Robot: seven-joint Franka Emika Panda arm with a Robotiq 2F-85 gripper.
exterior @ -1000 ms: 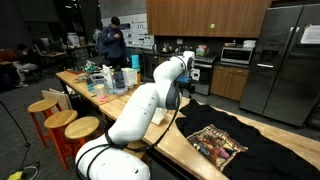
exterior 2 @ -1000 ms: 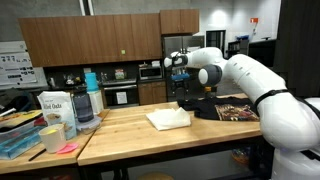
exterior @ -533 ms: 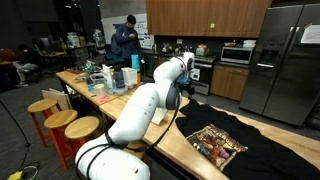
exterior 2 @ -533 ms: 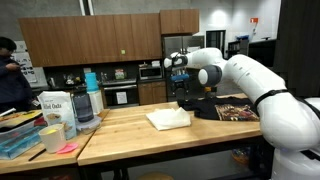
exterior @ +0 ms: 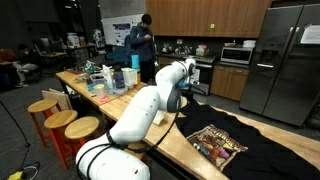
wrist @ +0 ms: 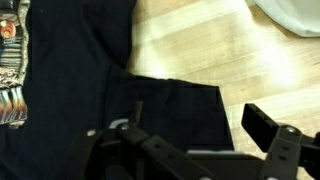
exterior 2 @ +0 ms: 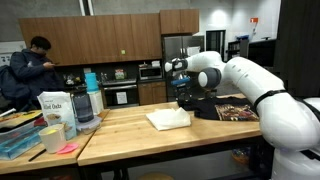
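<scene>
Fingers (wrist: 268, 128) stand spread as wide as they go, with nothing held between them. The gripper (wrist: 195, 125) hangs at the bottom of the wrist frame, over the sleeve (wrist: 175, 105) of the black T-shirt (wrist: 60, 90). Whether the dark left tip touches the cloth cannot be told.

The shirt's body fills the left of that frame, its printed graphic (wrist: 10, 60) at the left edge. Bare wooden countertop (wrist: 200, 40) shows at upper centre, and a white cloth (wrist: 290, 15) sits in the upper right corner.

In an exterior view the gripper (exterior 2: 183, 96) is at frame centre, above the near end of the shirt (exterior 2: 228, 108), with the white cloth (exterior 2: 168, 118) just left of it.

Changes over the last second:
- The gripper has sunk slightly toward the sleeve, with the jaws no narrower.
- Shirt and white cloth lie where they lay.
- A person (exterior 2: 30, 72) has walked in across the background, now at the left edge.

Finding: the gripper is lower over the sleeve, no grip is made, and the shirt is undisturbed
</scene>
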